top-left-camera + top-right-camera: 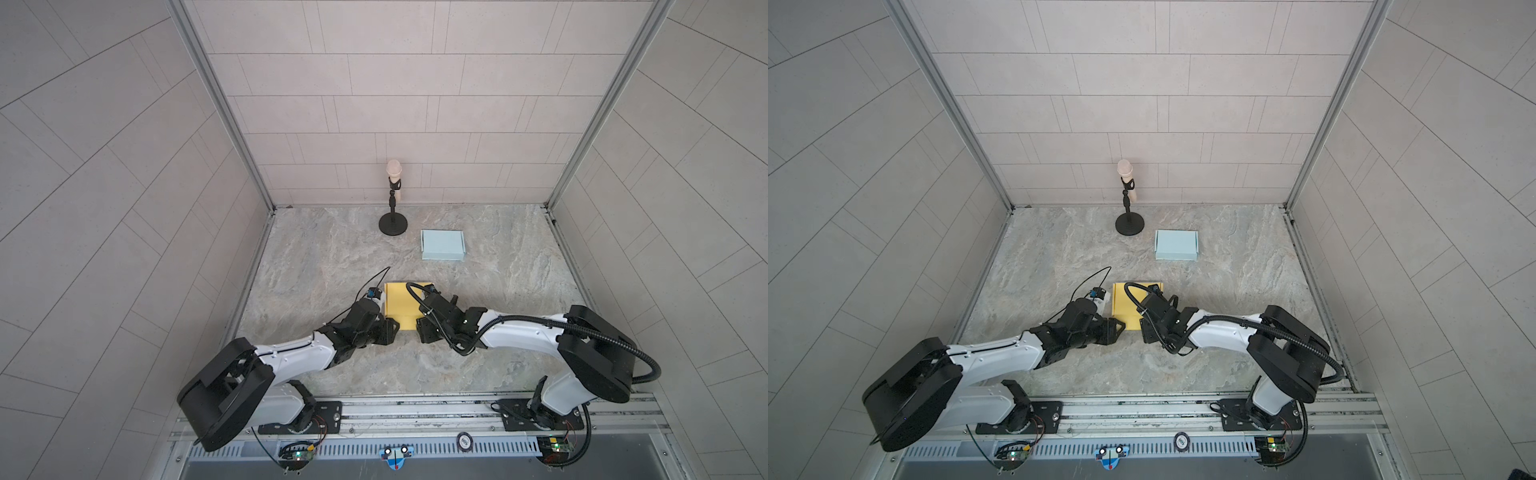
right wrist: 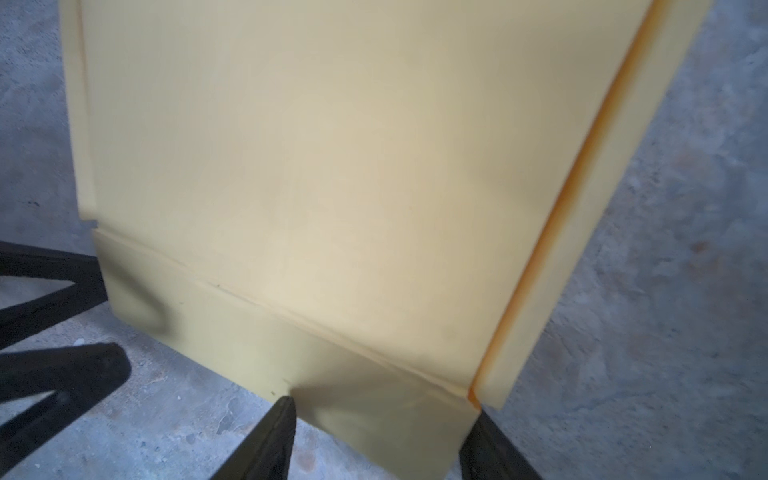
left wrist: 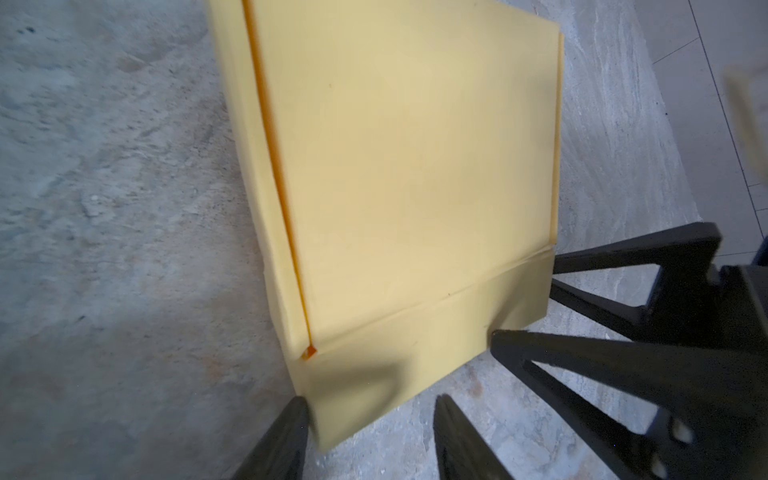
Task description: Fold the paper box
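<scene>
Left jaws and right jaws both half open, holding nothing, each straddling a near corner of yellow paper box.

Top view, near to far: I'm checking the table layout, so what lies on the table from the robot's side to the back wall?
From the near side: yellow box → blue box → microphone stand.

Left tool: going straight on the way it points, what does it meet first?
The near flap of the yellow paper box: its corner sits between the left tool's open fingers. Whether one finger touches it is unclear.
</scene>
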Robot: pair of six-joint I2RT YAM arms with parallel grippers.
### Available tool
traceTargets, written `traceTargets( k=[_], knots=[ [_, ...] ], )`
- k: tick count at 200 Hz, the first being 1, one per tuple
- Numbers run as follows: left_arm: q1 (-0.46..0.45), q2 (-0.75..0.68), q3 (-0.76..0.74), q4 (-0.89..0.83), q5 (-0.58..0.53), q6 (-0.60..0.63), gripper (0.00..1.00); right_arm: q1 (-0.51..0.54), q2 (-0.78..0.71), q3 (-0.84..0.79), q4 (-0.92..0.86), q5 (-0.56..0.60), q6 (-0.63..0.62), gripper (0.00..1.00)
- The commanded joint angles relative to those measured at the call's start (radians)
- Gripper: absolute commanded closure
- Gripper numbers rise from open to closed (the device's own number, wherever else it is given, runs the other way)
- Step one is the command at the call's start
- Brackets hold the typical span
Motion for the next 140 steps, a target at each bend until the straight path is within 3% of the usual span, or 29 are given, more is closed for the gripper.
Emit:
traceTargets(
  k=[1, 52, 140],
  knots=[
    [-0.003, -0.014, -0.013, 0.07, 0.026, 0.006, 0.48, 0.006, -0.002, 0.024, 0.019, -0.006, -0.003, 0.38],
    [-0.004, -0.005, -0.018, 0.118, 0.045, 0.006, 0.49, 0.006, -0.004, 0.028, 0.035, -0.018, 0.0, 0.4],
    [-0.003, -0.002, -0.019, 0.1, -0.034, 0.029, 0.51, -0.003, -0.021, 0.017, 0.025, -0.012, 0.001, 0.39]
  ],
)
